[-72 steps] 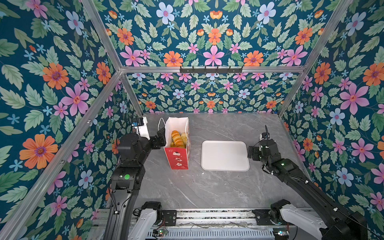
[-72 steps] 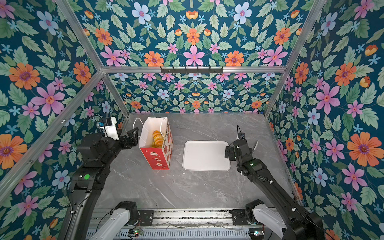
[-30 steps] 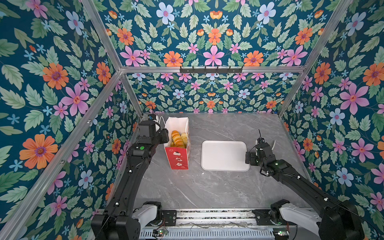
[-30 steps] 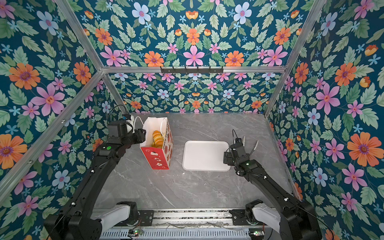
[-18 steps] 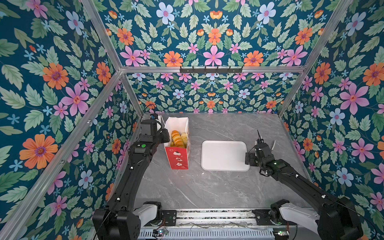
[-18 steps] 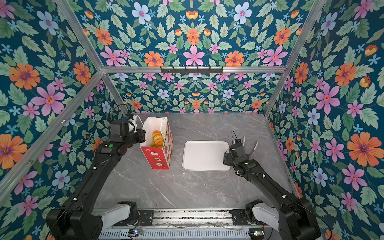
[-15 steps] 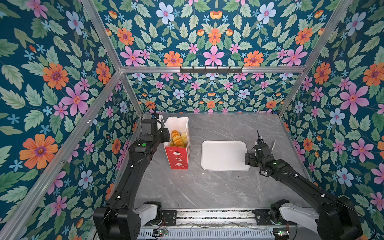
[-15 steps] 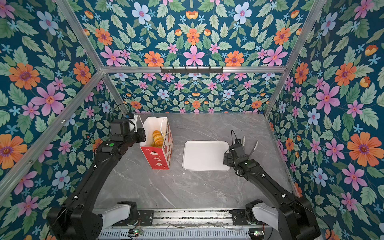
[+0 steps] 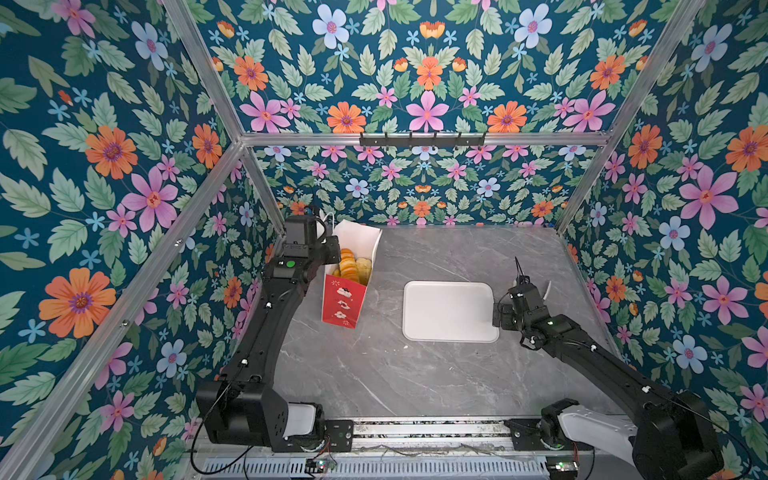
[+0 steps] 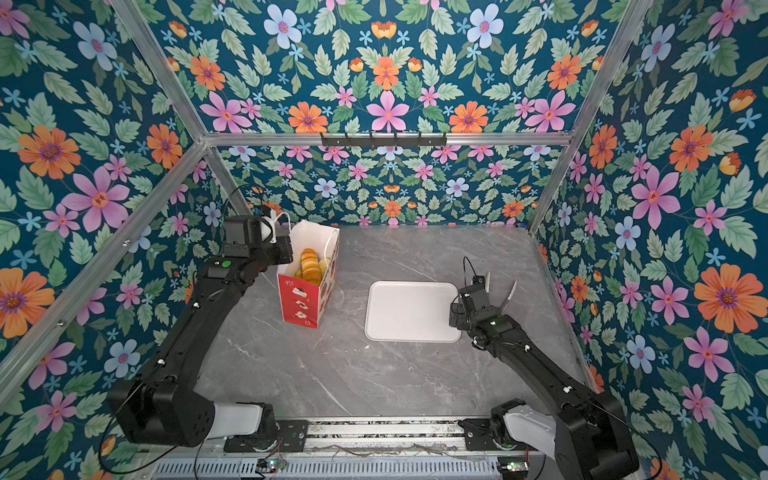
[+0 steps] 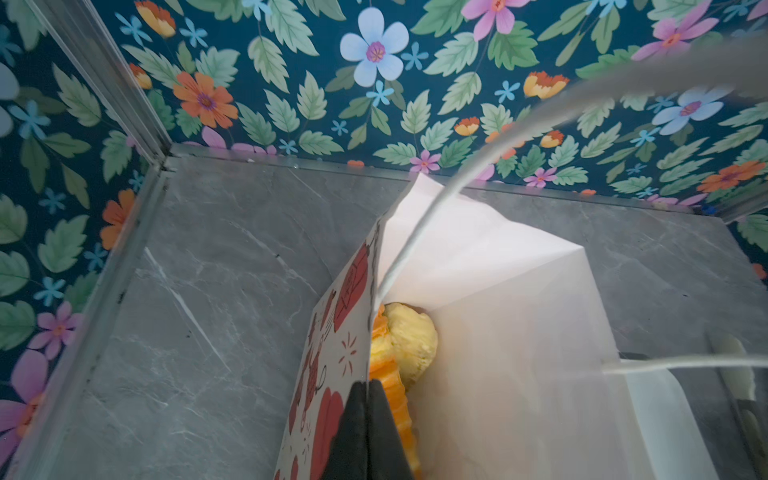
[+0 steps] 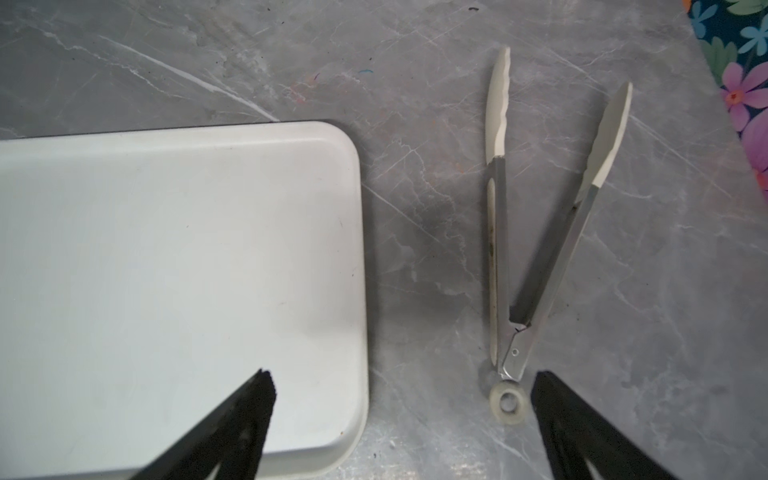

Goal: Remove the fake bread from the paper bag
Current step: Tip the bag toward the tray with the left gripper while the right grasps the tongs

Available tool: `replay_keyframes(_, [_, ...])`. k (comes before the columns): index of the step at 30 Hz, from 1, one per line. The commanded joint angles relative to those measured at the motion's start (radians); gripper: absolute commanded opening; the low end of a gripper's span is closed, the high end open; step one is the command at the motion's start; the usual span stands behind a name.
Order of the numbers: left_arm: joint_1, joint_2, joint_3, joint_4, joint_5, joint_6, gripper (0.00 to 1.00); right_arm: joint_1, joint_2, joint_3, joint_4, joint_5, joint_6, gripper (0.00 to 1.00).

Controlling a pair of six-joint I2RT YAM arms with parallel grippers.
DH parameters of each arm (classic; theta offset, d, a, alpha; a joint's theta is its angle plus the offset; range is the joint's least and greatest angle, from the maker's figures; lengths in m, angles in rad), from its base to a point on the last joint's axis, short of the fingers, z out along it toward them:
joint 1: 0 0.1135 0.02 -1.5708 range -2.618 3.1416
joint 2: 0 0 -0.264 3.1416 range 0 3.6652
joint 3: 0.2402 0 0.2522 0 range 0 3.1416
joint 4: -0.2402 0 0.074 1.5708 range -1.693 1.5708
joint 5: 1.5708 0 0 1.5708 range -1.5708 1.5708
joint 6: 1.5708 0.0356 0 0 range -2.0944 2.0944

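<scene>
Bread (image 9: 351,266) lies inside the paper bag (image 9: 343,307), left of the white tray (image 9: 449,311). Left tool (image 11: 368,386) pinches the bag wall, fully closed; right tool (image 12: 402,374) stands wide open, empty, over the tray's edge.

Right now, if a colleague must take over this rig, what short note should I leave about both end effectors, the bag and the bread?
Left end effector: shut on the paper bag, pinching the wall nearest its own arm, close to the rim. The bag stands upright.
Right end effector: open and holding nothing, above the table between the edge of the white tray and the tongs, which lie flat beside the tray.
Fake bread: every visible piece is inside the bag; none is on the tray.
Done: the bag is gripped.
Left: take out all the bread.
</scene>
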Motion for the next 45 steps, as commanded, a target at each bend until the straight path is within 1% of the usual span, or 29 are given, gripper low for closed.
replay_keyframes(1, [0.000, 0.049, 0.100, -0.011, -0.097, 0.077, 0.00, -0.022, -0.010, 0.015, -0.062, 0.022, 0.033, 0.98])
replay_keyframes(3, [0.000, 0.090, 0.162, -0.026, -0.112, 0.099, 0.00, -0.052, -0.022, 0.020, -0.088, 0.010, 0.051, 0.98])
replay_keyframes(5, [-0.003, 0.119, 0.195, -0.022, -0.094, 0.109, 0.00, -0.080, -0.031, 0.020, -0.110, 0.001, 0.066, 0.98])
replay_keyframes(10, [-0.037, 0.170, 0.176, 0.031, -0.057, 0.129, 0.00, -0.126, -0.024, 0.027, -0.168, -0.016, 0.089, 0.98])
replay_keyframes(17, [-0.162, 0.257, 0.158, 0.052, -0.154, 0.149, 0.00, -0.160, 0.001, 0.066, -0.259, -0.047, 0.118, 0.99])
replay_keyframes(20, [-0.193, 0.265, 0.136, 0.090, -0.108, 0.111, 0.00, -0.195, -0.009, 0.064, -0.280, -0.074, 0.140, 0.99])
replay_keyframes(24, [-0.237, 0.248, 0.086, 0.153, -0.074, 0.066, 0.00, -0.283, -0.023, 0.047, -0.305, -0.150, 0.163, 0.99])
replay_keyframes(26, [-0.251, 0.232, 0.054, 0.184, -0.060, 0.052, 0.00, -0.330, -0.026, 0.036, -0.302, -0.204, 0.160, 0.99])
replay_keyframes(28, [-0.256, 0.210, 0.011, 0.222, -0.021, 0.028, 0.00, -0.349, -0.017, 0.032, -0.298, -0.224, 0.145, 0.99])
replay_keyframes(32, [-0.265, 0.186, -0.051, 0.270, 0.005, 0.004, 0.00, -0.349, 0.052, 0.056, -0.288, -0.239, 0.132, 0.99])
replay_keyframes(37, [-0.275, 0.164, -0.118, 0.319, 0.047, -0.025, 0.00, -0.355, 0.198, 0.107, -0.239, -0.236, 0.129, 0.99])
replay_keyframes(45, [-0.281, 0.123, -0.203, 0.374, 0.077, -0.046, 0.00, -0.358, 0.460, 0.277, -0.236, -0.195, 0.083, 0.99])
